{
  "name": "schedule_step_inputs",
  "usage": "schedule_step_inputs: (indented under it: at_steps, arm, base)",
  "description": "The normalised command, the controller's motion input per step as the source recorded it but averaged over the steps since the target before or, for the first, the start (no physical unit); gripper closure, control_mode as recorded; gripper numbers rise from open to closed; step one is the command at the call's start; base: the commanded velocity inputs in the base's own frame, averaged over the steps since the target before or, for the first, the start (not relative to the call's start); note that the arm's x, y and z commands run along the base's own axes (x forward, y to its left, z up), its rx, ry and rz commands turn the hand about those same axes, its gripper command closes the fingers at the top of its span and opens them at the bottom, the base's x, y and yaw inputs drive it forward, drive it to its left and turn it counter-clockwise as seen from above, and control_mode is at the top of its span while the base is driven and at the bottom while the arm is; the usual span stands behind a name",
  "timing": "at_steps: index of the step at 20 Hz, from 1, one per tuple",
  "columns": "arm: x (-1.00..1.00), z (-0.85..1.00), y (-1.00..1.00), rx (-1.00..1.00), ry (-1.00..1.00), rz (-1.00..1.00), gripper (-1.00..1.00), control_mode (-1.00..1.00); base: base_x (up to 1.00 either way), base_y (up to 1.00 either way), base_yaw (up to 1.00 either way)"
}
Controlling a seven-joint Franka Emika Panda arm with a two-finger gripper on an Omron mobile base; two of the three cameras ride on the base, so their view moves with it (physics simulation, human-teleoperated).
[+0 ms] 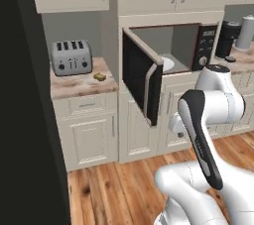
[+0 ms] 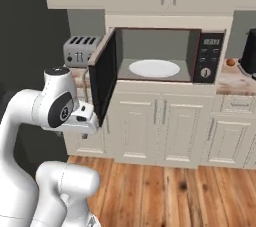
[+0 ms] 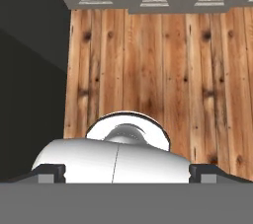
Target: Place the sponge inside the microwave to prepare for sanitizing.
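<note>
The small yellow sponge (image 1: 99, 76) lies on the marble counter (image 1: 74, 87) just right of the silver toaster. To its right, the microwave (image 1: 183, 45) is built in under the upper cabinets, and its black glass door (image 1: 141, 83) is swung wide open to the left. The white round plate (image 2: 154, 68) rests in the grey cavity. My gripper (image 3: 127, 172) hangs low in front of the door's lower edge and points down at the wooden floor. It is open, its fingertips (image 3: 49, 171) are spread far apart, and nothing sits between them. The hand (image 2: 82, 118) is well below and right of the sponge.
A silver four-slot toaster (image 1: 72, 57) stands at the back of the left counter. A black coffee machine (image 1: 227, 38) stands on the right counter. A tall dark wall (image 1: 25, 100) closes off the left. The open door (image 2: 103, 76) juts out over the floor beside my arm.
</note>
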Motion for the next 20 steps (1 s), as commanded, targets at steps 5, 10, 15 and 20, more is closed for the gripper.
schedule_step_inputs:
  at_steps: [5,10,15,20]
  arm:
    - [0.00,0.00,0.00,0.00,0.00,0.00,-1.00,1.00]
    - [0.00,0.00,0.00,0.00,0.00,0.00,-1.00,1.00]
    - [0.00,0.00,0.00,0.00,0.00,0.00,-1.00,1.00]
    - [0.00,0.00,0.00,0.00,0.00,0.00,-1.00,1.00]
  base:
    - [-0.22,0.37,0.08]
    - [0.01,0.08,0.01]
    - [0.18,0.60,0.04]
    - [0.03,0.43,0.01]
